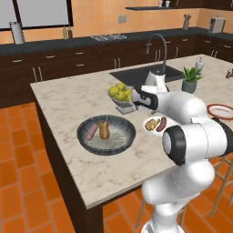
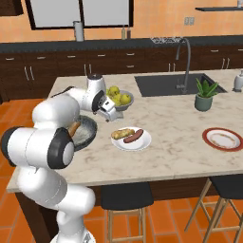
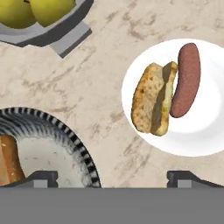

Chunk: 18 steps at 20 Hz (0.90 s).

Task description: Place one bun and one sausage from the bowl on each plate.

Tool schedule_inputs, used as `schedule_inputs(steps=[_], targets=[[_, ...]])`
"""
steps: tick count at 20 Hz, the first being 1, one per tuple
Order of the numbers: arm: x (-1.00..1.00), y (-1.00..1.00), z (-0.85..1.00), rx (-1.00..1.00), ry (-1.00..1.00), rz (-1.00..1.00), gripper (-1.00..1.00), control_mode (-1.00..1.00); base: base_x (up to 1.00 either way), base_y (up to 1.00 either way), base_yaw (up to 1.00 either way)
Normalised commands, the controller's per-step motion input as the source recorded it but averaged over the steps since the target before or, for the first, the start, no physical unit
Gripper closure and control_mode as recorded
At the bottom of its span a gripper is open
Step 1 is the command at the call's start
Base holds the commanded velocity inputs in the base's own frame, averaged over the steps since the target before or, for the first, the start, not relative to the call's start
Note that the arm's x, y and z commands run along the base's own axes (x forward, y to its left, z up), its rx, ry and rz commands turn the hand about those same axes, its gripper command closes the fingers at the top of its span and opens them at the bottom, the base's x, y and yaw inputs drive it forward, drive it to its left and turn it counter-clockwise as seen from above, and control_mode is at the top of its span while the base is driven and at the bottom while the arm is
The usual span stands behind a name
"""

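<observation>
The wide dark grey bowl (image 1: 120,144) lies at the island's left and holds one pink sausage (image 1: 92,132) and one bun (image 1: 104,129). To its right, the plain white plate (image 1: 169,123) carries a bun (image 3: 151,98) and a brown sausage (image 3: 186,81) side by side. The red-brown-rimmed plate (image 2: 223,139) lies farther right with nothing on it. My gripper (image 3: 113,179) hangs open above the bare counter between bowl and white plate, its fingers wide apart with nothing between them. The bowl's rim (image 3: 83,153) and an end of its bun (image 3: 8,159) show at the hand view's lower left.
A pedestal bowl of yellow-green apples (image 1: 119,94) stands just behind the gripper. A potted plant (image 1: 190,81), a sink (image 1: 136,75) with a tall faucet (image 1: 157,45) and a soap bottle (image 1: 199,63) lie farther back. Stools (image 2: 126,199) stand under the island's near edge.
</observation>
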Motion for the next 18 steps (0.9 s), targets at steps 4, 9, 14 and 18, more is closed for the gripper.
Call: schedule_inputs(steps=[4,9,14,18], targets=[[-0.18,1.0,0.25,-0.06,0.0,0.41,-1.0,-1.0,0.0,0.0,0.0],[-0.04,1.0,-0.49,-0.01,0.0,0.31,-1.0,-1.0,0.0,0.0,0.0],[0.18,1.0,-0.69,0.0,0.0,0.22,-1.0,-1.0,0.0,0.0,0.0],[0.17,0.55,-0.33,0.0,0.0,0.06,-1.0,-1.0,0.0,0.0,0.0]])
